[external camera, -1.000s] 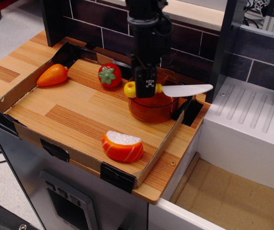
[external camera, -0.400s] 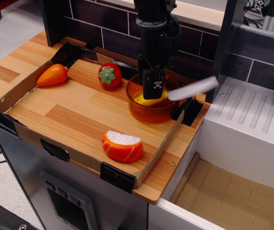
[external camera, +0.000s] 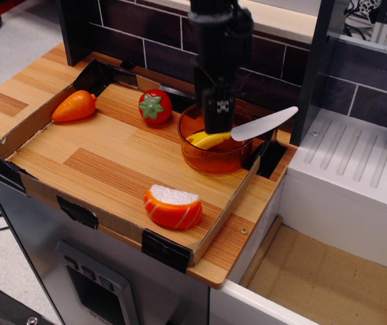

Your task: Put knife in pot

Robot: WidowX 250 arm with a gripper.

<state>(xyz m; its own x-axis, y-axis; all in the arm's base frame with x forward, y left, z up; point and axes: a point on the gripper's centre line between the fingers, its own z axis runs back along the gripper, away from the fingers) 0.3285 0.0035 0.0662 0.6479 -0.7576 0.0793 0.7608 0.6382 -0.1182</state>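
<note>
The gripper (external camera: 218,128) hung straight down over the pot (external camera: 215,144), its tip just above the knife (external camera: 240,131). The knife's yellow handle lay inside the pot directly beneath the gripper, while the white blade slanted up and out over the rim to the gripper's right, tip in the air past the pot's edge. Whether the jaws were spread or pinching the handle could not be told from this angle; the black body hid them, though they looked clear of the knife. Left of the gripper sat a red tomato (external camera: 155,106), and further left an orange carrot (external camera: 75,106). Well in front of the gripper lay an orange slice-shaped toy (external camera: 173,206) with a white top. All rested on the wooden tray (external camera: 98,169) with its cardboard rim.
</note>
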